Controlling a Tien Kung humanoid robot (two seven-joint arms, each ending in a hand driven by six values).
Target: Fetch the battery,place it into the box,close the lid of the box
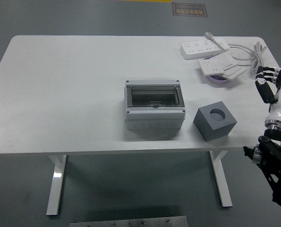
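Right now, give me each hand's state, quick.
Left hand: not in view.
Right hand: at the table's right edge, holding nothing; whether open or shut cannot be told.
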